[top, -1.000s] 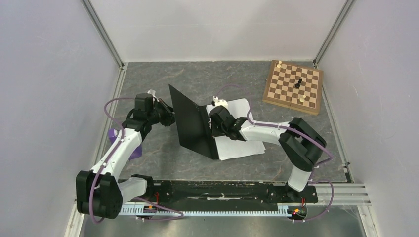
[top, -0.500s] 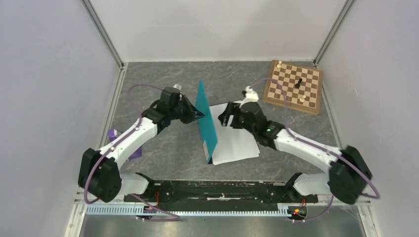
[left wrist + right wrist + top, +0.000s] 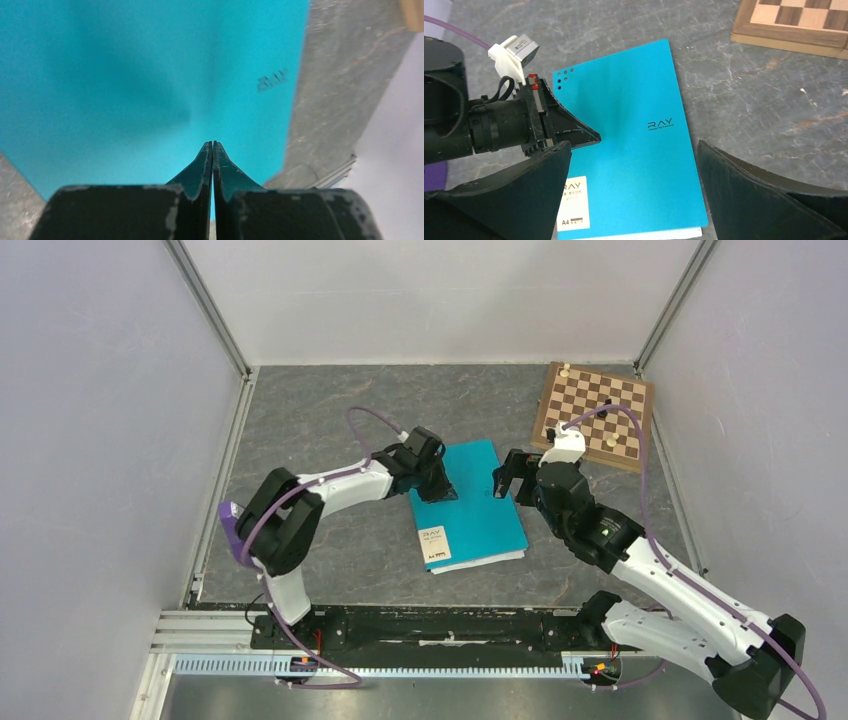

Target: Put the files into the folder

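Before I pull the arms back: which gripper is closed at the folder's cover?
The left gripper: its fingers are pressed together, tips over the teal folder. The right gripper stands wide open.

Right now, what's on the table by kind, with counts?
Teal folder: 1
Paper stack inside it: 1, sheets uncountable
Chessboard: 1
Chess pieces: 3
Purple object: 1
Total: 7

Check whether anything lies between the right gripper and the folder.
Nothing visible. The open right gripper hangs at the right edge of the closed folder, bare teal cover below it. The shut left gripper is over the cover's far-left part, clear of that path.
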Motion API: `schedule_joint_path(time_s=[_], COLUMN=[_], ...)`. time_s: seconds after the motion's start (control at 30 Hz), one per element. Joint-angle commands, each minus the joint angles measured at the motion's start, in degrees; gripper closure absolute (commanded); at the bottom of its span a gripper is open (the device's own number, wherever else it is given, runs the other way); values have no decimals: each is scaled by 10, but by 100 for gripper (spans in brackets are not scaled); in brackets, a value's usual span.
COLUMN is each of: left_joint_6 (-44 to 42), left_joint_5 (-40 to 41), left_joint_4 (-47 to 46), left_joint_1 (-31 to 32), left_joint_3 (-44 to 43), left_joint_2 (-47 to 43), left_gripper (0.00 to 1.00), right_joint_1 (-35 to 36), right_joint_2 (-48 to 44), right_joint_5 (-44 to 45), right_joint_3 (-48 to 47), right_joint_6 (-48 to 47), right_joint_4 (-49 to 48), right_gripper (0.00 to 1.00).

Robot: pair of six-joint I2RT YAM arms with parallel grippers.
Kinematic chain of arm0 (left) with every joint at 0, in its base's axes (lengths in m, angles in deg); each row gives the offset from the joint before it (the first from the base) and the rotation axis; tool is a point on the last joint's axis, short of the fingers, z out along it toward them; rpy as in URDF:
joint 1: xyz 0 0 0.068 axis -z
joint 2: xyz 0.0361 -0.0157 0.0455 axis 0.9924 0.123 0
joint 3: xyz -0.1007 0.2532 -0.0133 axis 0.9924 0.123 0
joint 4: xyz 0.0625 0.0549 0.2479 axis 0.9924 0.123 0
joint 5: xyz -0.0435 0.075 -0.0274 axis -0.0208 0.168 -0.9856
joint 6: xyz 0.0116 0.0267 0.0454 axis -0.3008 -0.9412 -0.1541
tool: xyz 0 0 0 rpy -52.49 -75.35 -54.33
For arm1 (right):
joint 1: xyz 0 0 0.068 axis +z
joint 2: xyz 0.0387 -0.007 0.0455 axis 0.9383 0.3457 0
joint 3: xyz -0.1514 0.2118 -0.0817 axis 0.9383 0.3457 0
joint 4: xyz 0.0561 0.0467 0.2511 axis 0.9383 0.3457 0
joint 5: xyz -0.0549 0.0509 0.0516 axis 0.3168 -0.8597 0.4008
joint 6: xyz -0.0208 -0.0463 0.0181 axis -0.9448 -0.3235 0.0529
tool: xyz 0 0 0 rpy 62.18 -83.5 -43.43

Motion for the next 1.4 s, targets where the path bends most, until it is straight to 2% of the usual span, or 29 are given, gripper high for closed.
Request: schedule_joint_path(time_s=[0.0, 0.1, 0.2, 0.33, 0.53, 0.57, 0.77, 0.9, 1.37], left_joint_6=[-23, -43, -67, -120, -179, -186, -213, -220, -227], left_joint_5=[11, 9, 19, 58, 132, 145, 234, 271, 288], left_joint_4=[-29, -32, -29, 24, 116, 132, 210, 227, 250], left_joint_1=[13, 15, 15, 16, 15, 15, 15, 15, 15], left_joint_3=[-25, -23, -13, -22, -14, -13, -6, 15, 22], left_joint_2=[48, 62, 25, -63, -200, -223, -336, -396, -433], left_gripper=[92, 90, 84, 67, 28, 26, 23, 22, 20], right_joint_1=[-1, -1, -1, -1, -1, -1, -1, -1, -1], right_joint_2=[-10, -5, 3, 21, 32, 35, 47, 49, 54], right_joint_5=[24, 17, 10, 0, -11, -13, -28, -25, -19], right_joint_3=[14, 22, 22, 6, -9, -12, -18, -15, -15], right_joint_6=[-20, -22, -29, -39, -52, -53, -54, -52, -44], right_joint_4=[27, 21, 15, 10, -3, -3, -9, -9, -2], right_gripper=[2, 2, 2, 2, 2, 2, 2, 2, 2])
